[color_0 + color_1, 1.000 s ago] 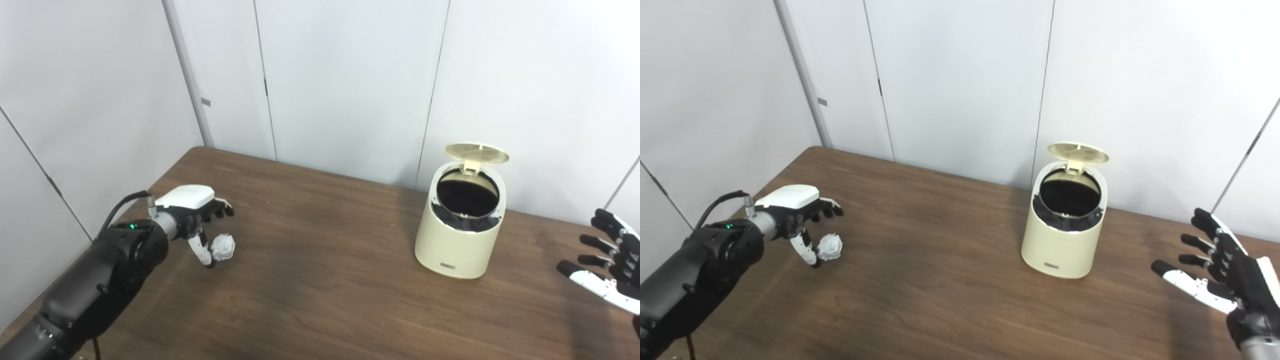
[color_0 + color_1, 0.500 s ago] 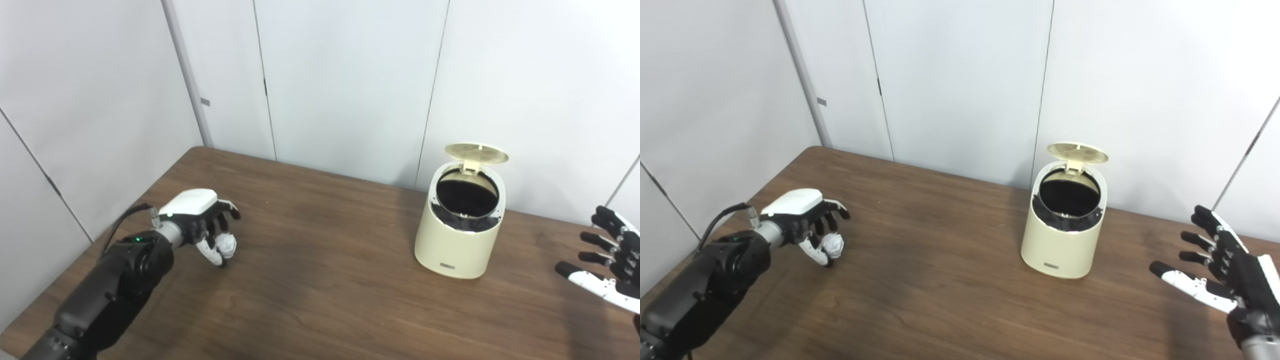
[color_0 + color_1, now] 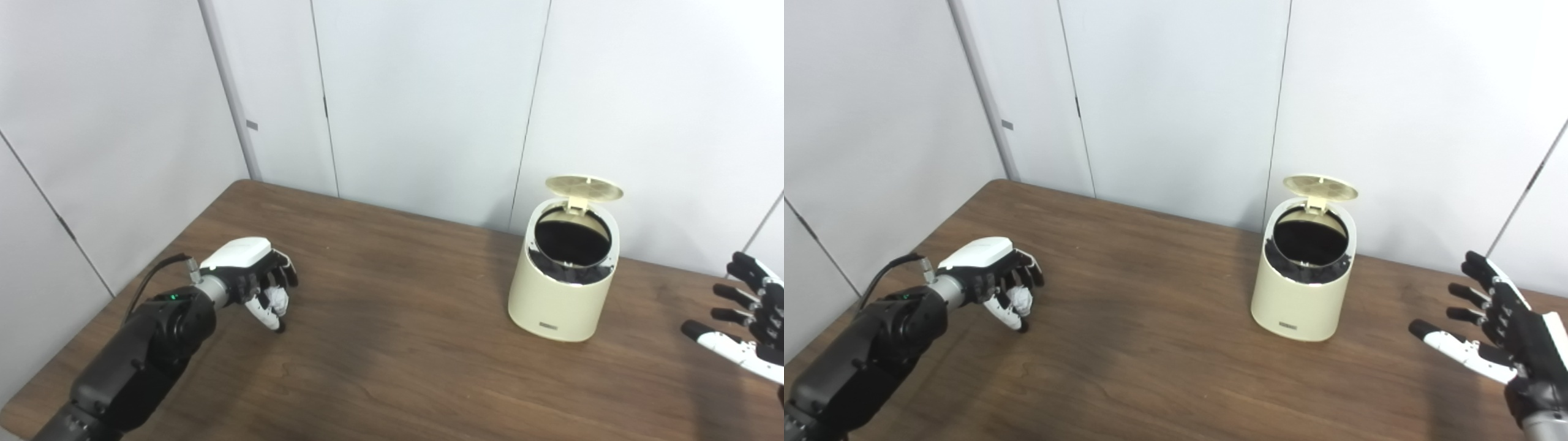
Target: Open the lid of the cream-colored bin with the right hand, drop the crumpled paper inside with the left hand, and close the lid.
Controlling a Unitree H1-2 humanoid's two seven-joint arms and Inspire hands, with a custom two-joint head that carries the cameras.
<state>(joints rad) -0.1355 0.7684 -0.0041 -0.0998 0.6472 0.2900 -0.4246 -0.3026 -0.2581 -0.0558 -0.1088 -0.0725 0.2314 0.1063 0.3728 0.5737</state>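
**Paper gripped, bin open and waiting**

Far left: left hand [image 3: 260, 288] low over the table [image 3: 398, 367], fingers curled around the paper ball [image 3: 278, 300], thumb tucked beneath. Ball mostly hidden inside the curl, only a white patch showing. Seemingly a full wrap rather than a pinch, likely because crumpled paper slips. Whether the ball has left the wood: cannot tell.

Centre-right, well apart from that hand: cream bin [image 3: 563, 294] upright near the wall, lid [image 3: 584, 187] tipped back on its rear hinge, dark mouth angled forward. Clear path in from above and front.

Far right: right hand [image 3: 1494, 343] off the bin, fingers spread, holding nothing. Parked aside, probably to leave room for the drop, yet near enough for closing the lid afterwards.
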